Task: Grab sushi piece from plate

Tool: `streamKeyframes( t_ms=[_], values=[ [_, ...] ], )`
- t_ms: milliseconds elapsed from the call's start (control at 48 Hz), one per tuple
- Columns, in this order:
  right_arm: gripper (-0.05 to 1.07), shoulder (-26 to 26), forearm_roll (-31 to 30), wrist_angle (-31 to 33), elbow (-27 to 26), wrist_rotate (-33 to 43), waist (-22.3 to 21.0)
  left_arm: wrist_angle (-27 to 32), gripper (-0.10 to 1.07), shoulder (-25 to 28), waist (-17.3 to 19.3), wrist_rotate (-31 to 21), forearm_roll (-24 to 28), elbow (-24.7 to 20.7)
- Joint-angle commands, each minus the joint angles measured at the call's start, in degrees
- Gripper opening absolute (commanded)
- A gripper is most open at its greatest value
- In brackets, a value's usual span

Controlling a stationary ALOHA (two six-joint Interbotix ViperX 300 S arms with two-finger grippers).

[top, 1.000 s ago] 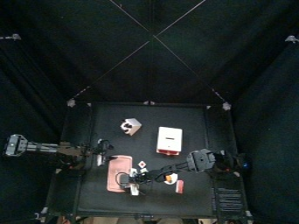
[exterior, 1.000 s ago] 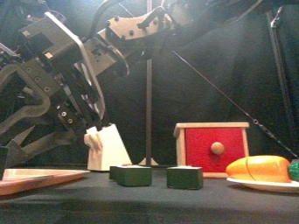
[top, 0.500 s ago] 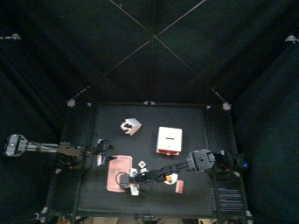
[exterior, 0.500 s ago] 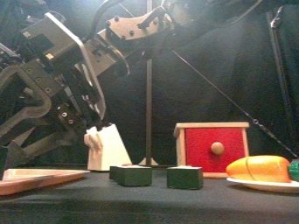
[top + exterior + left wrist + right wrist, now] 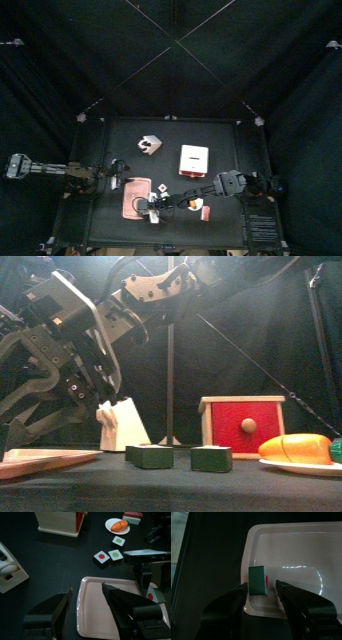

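Note:
The pale pink plate (image 5: 294, 547) fills the right wrist view. One sushi piece (image 5: 258, 580), green with a red side, lies at its rim. My right gripper (image 5: 261, 587) is open, with its jaws on either side of the piece and small gaps to it. In the top view that gripper (image 5: 158, 203) is at the plate's (image 5: 132, 205) right edge. My left gripper (image 5: 88, 591) is open and empty over the plate's (image 5: 100, 619) edge. Three more sushi pieces (image 5: 108, 556) lie on the table beside the plate and show as green blocks in the front view (image 5: 150, 456).
A white box with a red patch (image 5: 195, 160) stands behind the plate. A small round dish with an orange piece (image 5: 199, 204) sits to the right. A white block (image 5: 146, 146) stands at the back left. The right arm (image 5: 152, 562) is near the left gripper.

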Motion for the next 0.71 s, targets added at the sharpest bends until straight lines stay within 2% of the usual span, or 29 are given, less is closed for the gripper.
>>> streamKeyframes(
  t_ms=[0,312,688],
  values=[
    [0.8,-1.58,0.0,-0.18,-1.58,-0.09,0.0,-0.35,0.87,0.09,0.18,0.09,0.0,-0.7],
    [0.59,-1.67,0.35,-0.18,-1.49,0.09,0.0,-0.35,0.87,0.09,0.18,0.09,-0.09,-0.7],
    [0.58,-3.96,0.53,0.26,-0.97,0.18,0.0,-0.44,0.87,0.09,0.18,0.09,0.0,-0.7]
  ],
)
